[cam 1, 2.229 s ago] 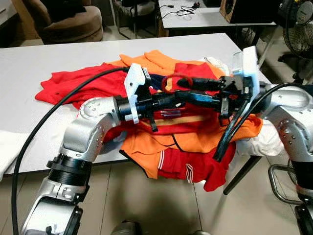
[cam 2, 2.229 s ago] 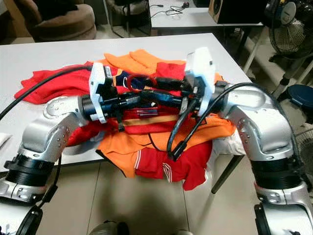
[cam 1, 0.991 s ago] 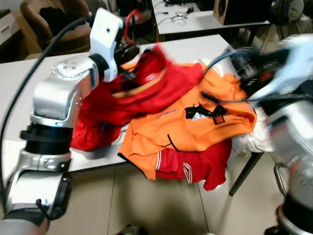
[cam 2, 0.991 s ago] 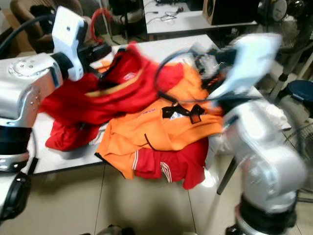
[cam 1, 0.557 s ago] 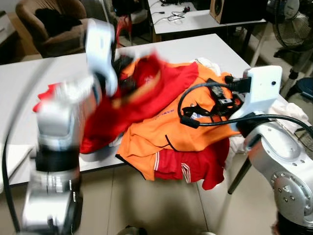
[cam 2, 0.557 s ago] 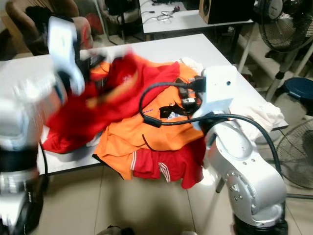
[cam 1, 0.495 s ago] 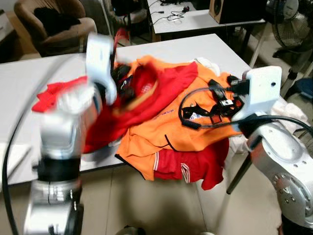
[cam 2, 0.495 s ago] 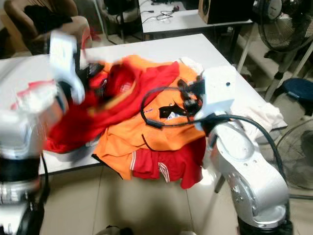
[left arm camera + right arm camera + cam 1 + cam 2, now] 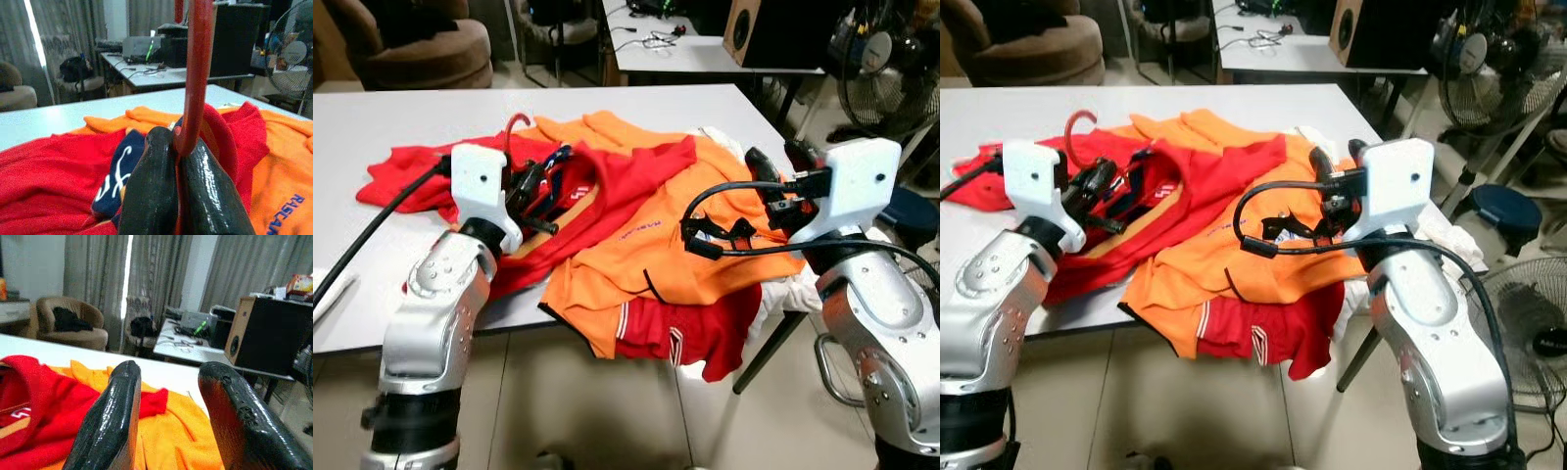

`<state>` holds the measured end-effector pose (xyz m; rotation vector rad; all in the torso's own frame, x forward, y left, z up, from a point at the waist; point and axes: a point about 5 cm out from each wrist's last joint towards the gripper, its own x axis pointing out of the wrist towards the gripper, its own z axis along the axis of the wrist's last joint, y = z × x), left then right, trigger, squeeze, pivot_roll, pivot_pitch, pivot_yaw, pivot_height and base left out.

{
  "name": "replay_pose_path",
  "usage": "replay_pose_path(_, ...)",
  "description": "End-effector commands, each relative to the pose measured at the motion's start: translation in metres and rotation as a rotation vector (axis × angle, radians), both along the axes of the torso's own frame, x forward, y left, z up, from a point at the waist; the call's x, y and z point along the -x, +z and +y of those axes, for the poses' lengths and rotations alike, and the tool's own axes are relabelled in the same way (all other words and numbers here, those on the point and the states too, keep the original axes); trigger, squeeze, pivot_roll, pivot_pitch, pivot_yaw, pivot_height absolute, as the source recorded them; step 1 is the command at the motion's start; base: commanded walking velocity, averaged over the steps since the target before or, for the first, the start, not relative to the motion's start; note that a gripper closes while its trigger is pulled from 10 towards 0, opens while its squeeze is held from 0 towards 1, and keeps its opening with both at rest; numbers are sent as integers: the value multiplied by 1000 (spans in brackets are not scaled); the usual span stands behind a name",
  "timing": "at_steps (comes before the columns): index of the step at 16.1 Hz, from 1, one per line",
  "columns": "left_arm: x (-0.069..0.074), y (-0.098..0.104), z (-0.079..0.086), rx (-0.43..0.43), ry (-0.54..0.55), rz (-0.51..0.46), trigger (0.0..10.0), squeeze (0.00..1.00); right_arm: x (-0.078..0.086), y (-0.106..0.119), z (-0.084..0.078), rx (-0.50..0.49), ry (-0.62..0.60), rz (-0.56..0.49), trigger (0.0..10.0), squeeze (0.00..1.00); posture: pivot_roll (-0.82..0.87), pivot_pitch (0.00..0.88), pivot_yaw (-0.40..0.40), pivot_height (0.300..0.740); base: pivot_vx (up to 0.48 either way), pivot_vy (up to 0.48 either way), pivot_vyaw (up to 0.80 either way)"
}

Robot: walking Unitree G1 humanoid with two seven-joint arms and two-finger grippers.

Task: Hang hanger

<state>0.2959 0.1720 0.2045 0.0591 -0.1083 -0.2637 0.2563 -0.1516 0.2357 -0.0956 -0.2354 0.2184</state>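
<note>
A white worktop (image 9: 372, 127) is seen carrying a heap of clothes, with an orange shirt (image 9: 666, 250) spread across the middle and draped over the near edge. A red shirt (image 9: 626, 181) is laid partly over the orange one, and a second red garment (image 9: 690, 333) is seen hanging off the edge beneath it. A second table (image 9: 695, 54) with cables, a speaker (image 9: 773, 29), a fan (image 9: 891, 73) and an armchair (image 9: 411, 39) are seen behind. The left hand (image 9: 183, 161) is held low over the red shirt near the heap's left side, its two black fingers (image 9: 151, 196) pressed together on the stem of a red hanger (image 9: 1087, 132). The hanger's hook is seen curving up above the clothes, while its lower part is hidden in the collar of the red shirt. The right hand (image 9: 171, 416) is raised over the right side of the orange shirt, its fingers (image 9: 112, 421) held apart with nothing between them. A black cable (image 9: 724, 211) is looped in front of the right arm.
</note>
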Motion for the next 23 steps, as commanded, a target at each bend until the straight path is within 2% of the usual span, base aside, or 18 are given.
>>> replay_pose_path(1,3,15,0,-3,0,-61,10000,0,-1,1,-4,0,-9,-14,10000,0,-203,0,-29,740,0,0,0)
replay_pose_path(4,-1,30,-4,-5,-24,-111,10000,0,-1,5,-4,-1,-2,-42,10000,0,-202,0,-18,740,-215,0,0)
replay_pose_path(6,-6,59,-3,6,-28,-194,10000,0,-2,19,-5,-5,2,-94,10000,0,-204,0,-12,740,-321,0,0)
replay_pose_path(7,-6,63,-3,8,-28,-205,10000,0,-2,21,-5,-3,3,-101,10000,0,-203,0,-11,740,-322,0,0)
replay_pose_path(8,-8,81,0,11,-30,-248,10000,0,-3,30,-3,-6,16,-124,10000,0,-203,0,-8,740,-334,0,0)
replay_pose_path(13,-8,98,5,3,-22,-287,10000,0,-2,46,7,-19,60,-166,10000,0,-197,0,-7,740,-374,0,0)
replay_pose_path(17,-6,110,11,4,-7,-311,10000,0,1,67,14,-50,103,-235,10000,0,-192,1,-10,740,-363,0,0)
replay_pose_path(21,-4,114,18,-1,12,-315,10000,0,2,73,19,-59,132,-246,10000,0,-185,0,-15,740,-362,0,0)
replay_pose_path(23,0,113,27,-19,36,-307,10000,0,3,74,24,-66,156,-240,10000,0,-177,0,-20,740,-354,0,0)
